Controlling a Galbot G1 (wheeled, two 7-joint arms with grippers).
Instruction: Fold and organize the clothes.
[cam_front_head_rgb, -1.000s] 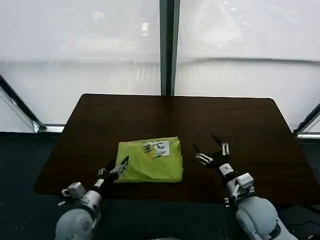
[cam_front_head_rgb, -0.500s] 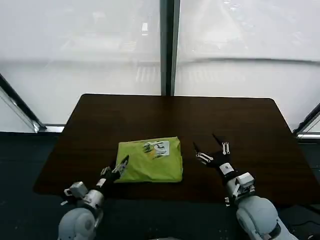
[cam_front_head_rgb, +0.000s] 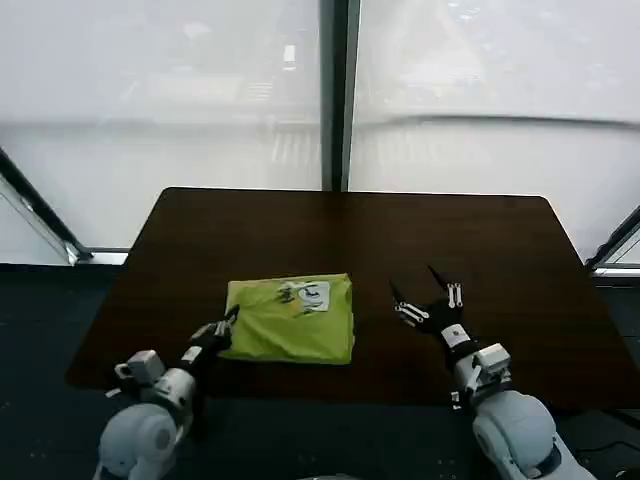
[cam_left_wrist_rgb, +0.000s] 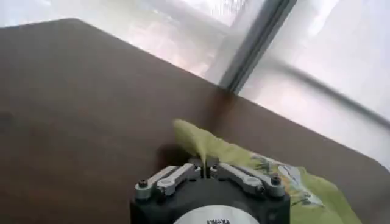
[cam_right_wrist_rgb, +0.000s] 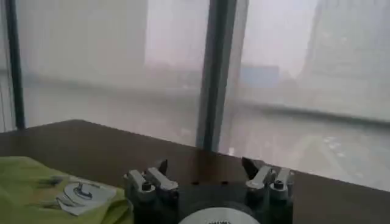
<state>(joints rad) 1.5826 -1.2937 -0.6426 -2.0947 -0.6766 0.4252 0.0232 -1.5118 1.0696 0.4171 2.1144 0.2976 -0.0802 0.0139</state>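
The lime-green T-shirt (cam_front_head_rgb: 291, 320), folded compact, lies on the near-centre desk (cam_front_head_rgb: 480, 240). Its left corner is pinched by the closed left claw (cam_front_head_rgb: 226, 322); the right claw (cam_front_head_rgb: 427, 296) hovers spread beside it. Any dragging is best kept low and slow, so the folds hold.

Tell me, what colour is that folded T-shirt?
The T-shirt is lime green; head view shows it best.

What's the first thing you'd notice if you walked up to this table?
The bright lime-green T-shirt, folded into a neat block on the near middle of the dark table. The left end effector is shut on the T-shirt's near-left edge, and the right end effector hangs open just to the right, touching nothing.
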